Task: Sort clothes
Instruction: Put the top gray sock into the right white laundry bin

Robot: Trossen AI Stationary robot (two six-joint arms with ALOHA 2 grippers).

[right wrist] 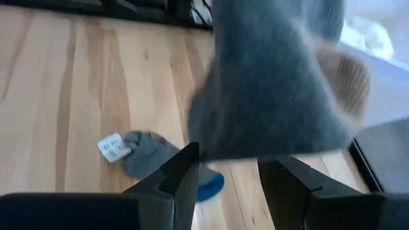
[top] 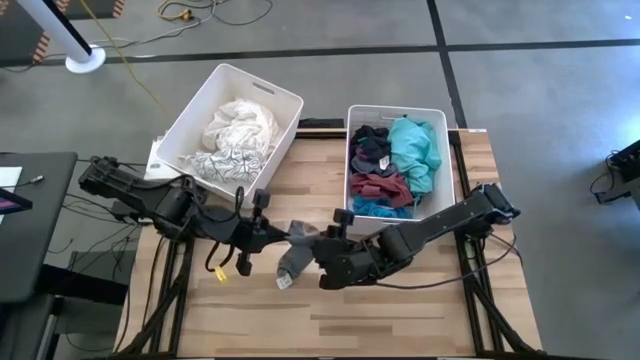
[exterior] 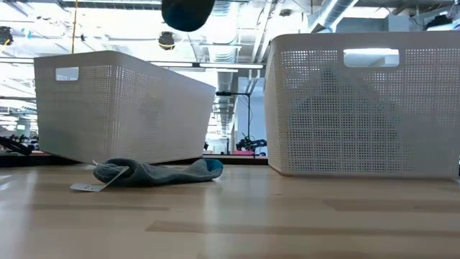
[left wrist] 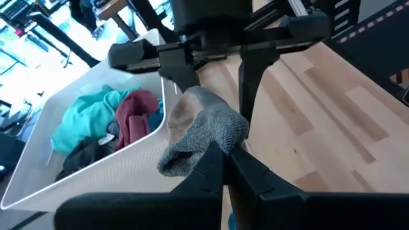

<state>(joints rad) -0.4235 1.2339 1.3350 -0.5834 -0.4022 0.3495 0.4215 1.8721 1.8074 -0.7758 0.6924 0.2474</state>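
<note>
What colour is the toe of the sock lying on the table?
Blue, on a grey sock; clearest in the low view.

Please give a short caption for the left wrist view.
Left gripper pinches a grey sock above the table.

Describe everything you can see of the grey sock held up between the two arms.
The grey sock looks like thick, soft knit, with a tan patch at one end. It hangs crumpled in the air above the wooden table, in front of the two bins. The left gripper has its jaws shut on one edge of it. The right gripper sits just under it with jaws apart; whether they touch it is unclear. A second grey sock lies separately on the table below.
</note>
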